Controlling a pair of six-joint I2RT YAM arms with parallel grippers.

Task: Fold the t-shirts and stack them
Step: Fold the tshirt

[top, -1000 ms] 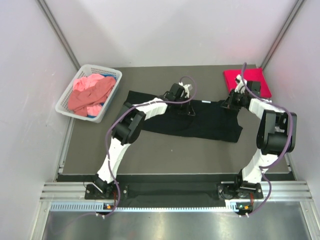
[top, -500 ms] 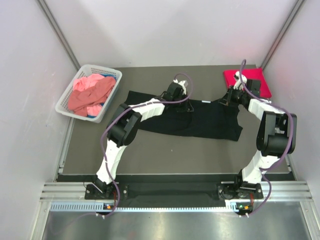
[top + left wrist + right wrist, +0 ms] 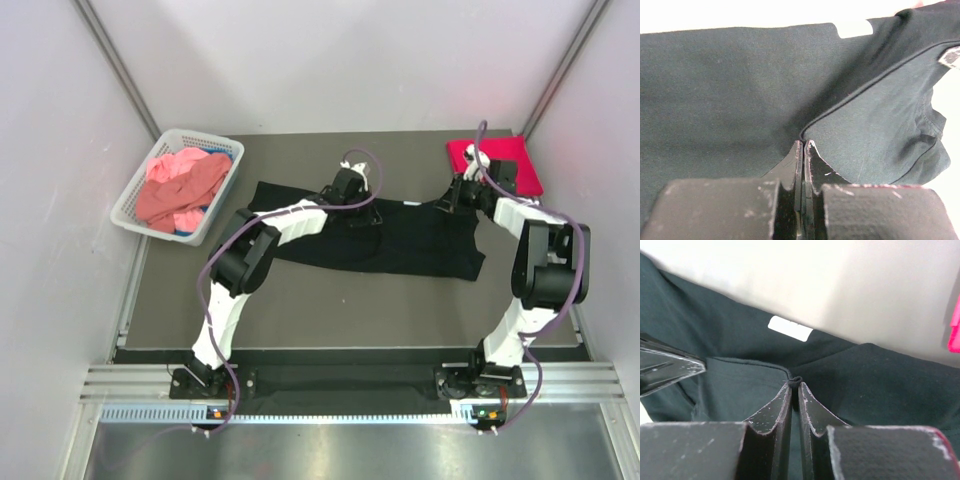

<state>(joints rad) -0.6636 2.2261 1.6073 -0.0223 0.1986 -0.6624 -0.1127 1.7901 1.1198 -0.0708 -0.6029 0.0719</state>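
- Across the far middle of the table [image 3: 330, 310], the black t-shirt [image 3: 400, 245] lies spread sideways, mostly flat, with a fold raised along its far edge
- At the far right corner, just beyond the black one, the red t-shirt [image 3: 505, 158] sits folded into a compact block, which I take as the base of the stack
- On the far left, the white basket [image 3: 133, 182] holds a crumpled pink t-shirt [image 3: 180, 185], close beside the left arm's elbow
- The left gripper [image 3: 803, 143] has its jaws pressed together on the black cloth, right where a stitched hem [image 3: 875, 82] runs into the tips
- The right gripper [image 3: 795, 382] shows only a thin slit between its jaws, with a small nub of black cloth caught at the very tips; a white label [image 3: 790, 328] lies just beyond it, so this is likely the neck edge
- The cloth looks light, thin and limp: it will sag and drape from any pinch and hold no shape of its own
- It seems grippy rather than slippery, and robust, so a firm pinch should do no harm
- Good places to take hold are the doubled hems and the collar seam, where the fabric is thickest; a pinch on a single flat layer risks slipping off or picking up the layer beneath
- Two holds well apart on one edge should keep the fold straight
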